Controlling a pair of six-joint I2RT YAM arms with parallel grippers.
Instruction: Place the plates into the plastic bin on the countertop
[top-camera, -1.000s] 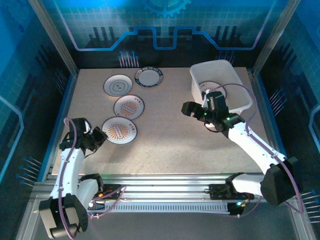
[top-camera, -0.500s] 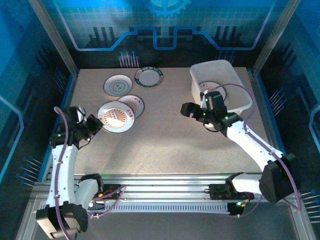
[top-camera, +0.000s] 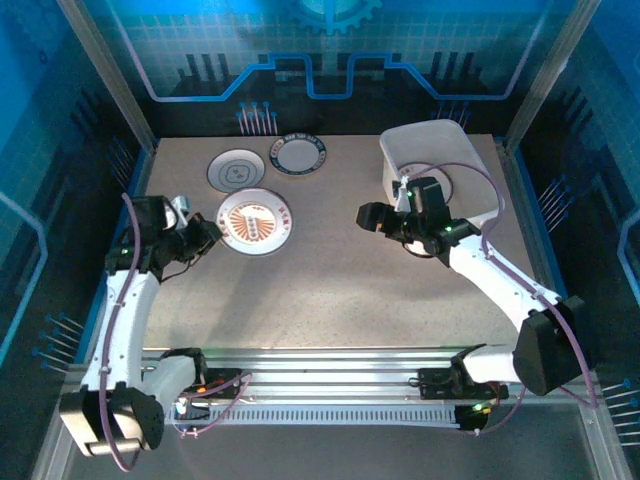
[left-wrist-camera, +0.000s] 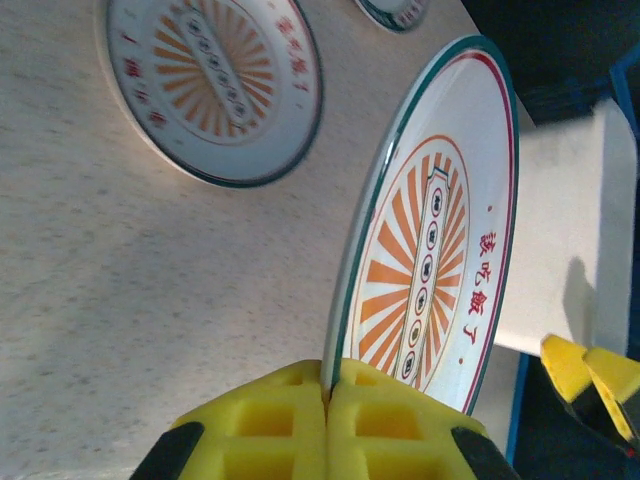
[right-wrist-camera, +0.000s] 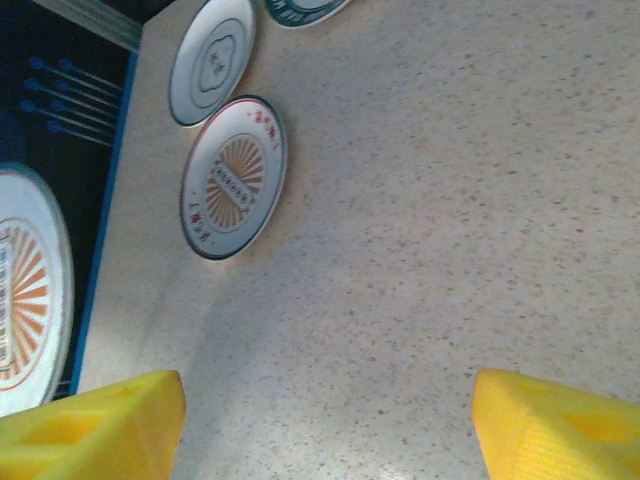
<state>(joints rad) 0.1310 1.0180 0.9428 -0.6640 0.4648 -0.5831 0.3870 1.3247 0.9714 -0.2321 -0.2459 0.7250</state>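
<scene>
Left fingers (left-wrist-camera: 270, 415) clamp a sunburst plate (left-wrist-camera: 430, 250) by its rim; right fingers (right-wrist-camera: 95, 420) gape empty.

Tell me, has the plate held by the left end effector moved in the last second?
Yes. The held plate moved toward the far side, closer to the grey-motif plate.

- This looks like a robotics lab test cell, not anyone's home or kitchen.
- The booth is walled by blue printed panels (top-camera: 200, 50) with grid lines, circuit traces and a gear emblem (top-camera: 330, 10).
- Bare aluminium posts (top-camera: 105, 70) frame the corners.
- Slotted metal rails (top-camera: 330, 365) run along the near edge, with a left arm (top-camera: 120, 310) and a right arm (top-camera: 500, 285) bolted there.
- The homely things are patterned plates (top-camera: 235, 172) and a white plastic bin (top-camera: 430, 127), on a plain beige speckled counter (top-camera: 340, 290) edged in blue.
</scene>
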